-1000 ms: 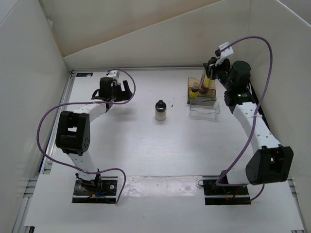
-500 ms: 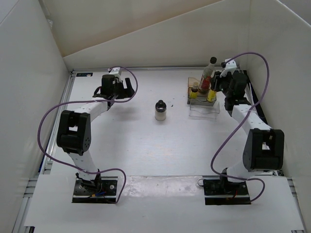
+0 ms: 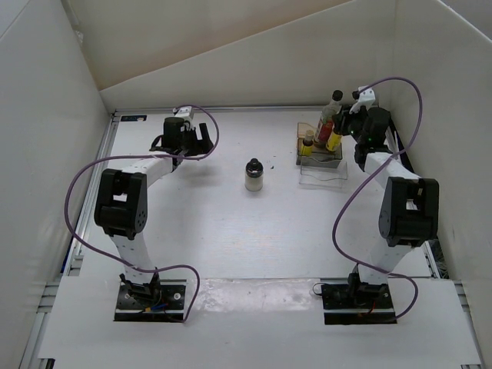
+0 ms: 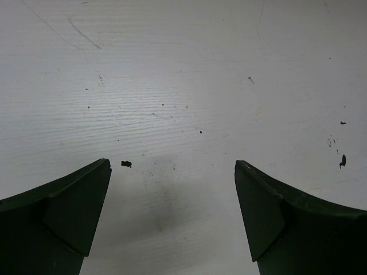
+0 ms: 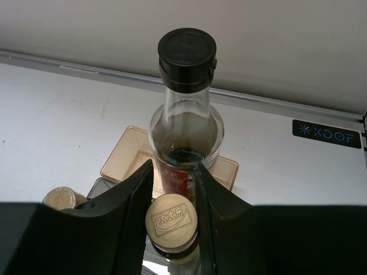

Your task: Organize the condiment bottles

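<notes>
Table (image 3: pixel 231 231); right arm (image 3: pixel 403 204) folded, jaws around yellow bottle (image 5: pixel 172 220).

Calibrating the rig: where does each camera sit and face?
Top external: above and behind the bases, looking down at the table; both arms show.
Left wrist: on the left arm, facing down at the table; its open left hand frames it.
Right wrist: facing the back wall; the right hand grips a yellow bottle.
Shared: top external and right wrist both show the tall bottle.

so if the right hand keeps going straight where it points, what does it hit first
The tall clear bottle, just beyond the small brown-capped bottle held in the right hand; depth is hard to judge.
</notes>
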`<state>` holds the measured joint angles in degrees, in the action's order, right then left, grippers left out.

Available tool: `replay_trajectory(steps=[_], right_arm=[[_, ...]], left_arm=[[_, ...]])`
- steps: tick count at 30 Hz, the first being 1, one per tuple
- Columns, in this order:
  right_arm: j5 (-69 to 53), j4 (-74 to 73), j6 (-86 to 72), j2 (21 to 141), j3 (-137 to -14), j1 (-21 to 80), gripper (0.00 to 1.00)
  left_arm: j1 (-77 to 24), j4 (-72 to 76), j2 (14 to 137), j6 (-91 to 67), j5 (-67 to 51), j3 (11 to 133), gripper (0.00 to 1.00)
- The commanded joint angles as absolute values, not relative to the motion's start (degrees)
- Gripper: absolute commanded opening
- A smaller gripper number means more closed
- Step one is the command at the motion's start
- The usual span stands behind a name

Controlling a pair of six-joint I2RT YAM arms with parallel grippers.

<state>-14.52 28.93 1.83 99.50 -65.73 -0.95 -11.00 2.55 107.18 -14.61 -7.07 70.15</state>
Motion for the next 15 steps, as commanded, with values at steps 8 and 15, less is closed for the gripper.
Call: replay_trajectory(steps=[8, 15], right_arm=[[-16.00, 34.72, 1.76, 102.30, -69.87, -0.09, 0.00], [-15.29, 35.42, 2.46, 102.92, -67.41, 1.48, 0.00]], left_arm=[[-10.72, 2.20, 108.11, -14.41, -6.94, 72.42, 1.00], [-10.64, 2.11, 108.46, -14.33, -7.11, 72.33, 1.00]])
